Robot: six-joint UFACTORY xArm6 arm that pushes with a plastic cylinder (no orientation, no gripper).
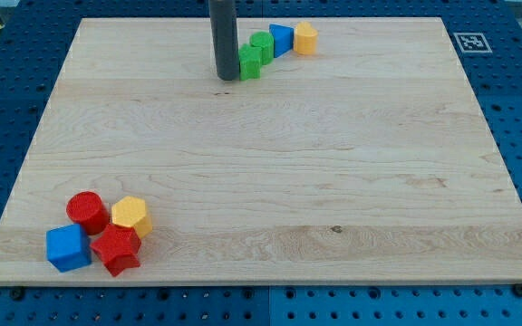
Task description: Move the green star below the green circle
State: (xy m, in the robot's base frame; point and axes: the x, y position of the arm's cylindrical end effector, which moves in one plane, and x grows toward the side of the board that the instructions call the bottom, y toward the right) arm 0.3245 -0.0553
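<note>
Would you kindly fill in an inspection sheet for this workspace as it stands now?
Surface: wooden board, flat and bare in the middle.
Job's things: green star touching green circle, at its lower left.
Clutter: blue block, yellow block near the top; red cylinder, yellow hexagon, blue cube, red star at bottom left.
Grippers: none; my tip beside the star's left.
Cables: nothing seen.
Surroundings: blue pegboard, marker tag.
</note>
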